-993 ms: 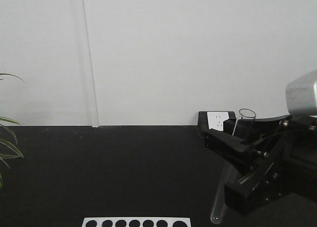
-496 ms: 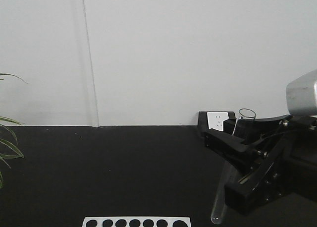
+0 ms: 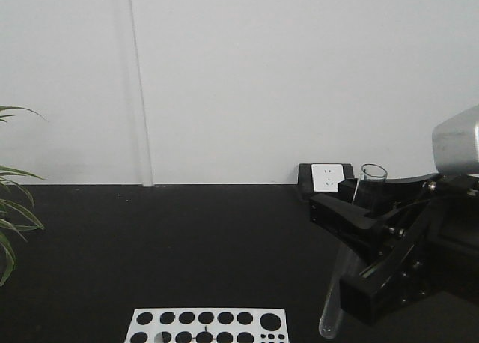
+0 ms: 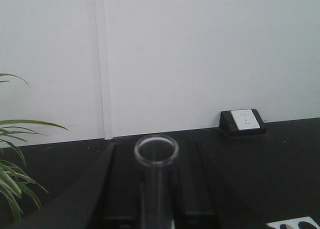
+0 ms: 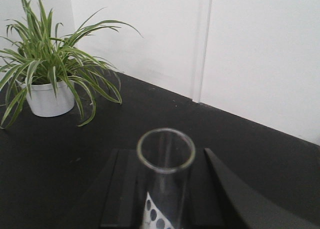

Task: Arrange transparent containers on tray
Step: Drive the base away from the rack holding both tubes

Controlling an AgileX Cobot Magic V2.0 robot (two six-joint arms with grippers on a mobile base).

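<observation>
Each wrist view shows a transparent container held between black fingers. In the left wrist view, my left gripper [image 4: 156, 191] is shut on a slim clear test tube [image 4: 156, 151] whose open rim points at the camera. My right gripper [image 5: 165, 191] is shut on a wider-looking clear test tube [image 5: 166, 151]. In the front view the right gripper [image 3: 355, 249] holds its test tube [image 3: 330, 305] tilted, rim up and to the right, rounded bottom well above the table. The left gripper is outside the front view. The tray, the white rack, is partly in view.
A white rack with round black holes [image 3: 206, 326] lies at the front of the black table [image 3: 187, 246]. A socket box [image 3: 327, 178] sits at the back wall. A potted plant [image 5: 47, 96] stands to the left, and its leaves [image 3: 11, 208] reach into the front view.
The front view has shifted: the white rack now shows two rows of holes and the plant leaves reach further in. The right gripper keeps its tube in the same pose.
</observation>
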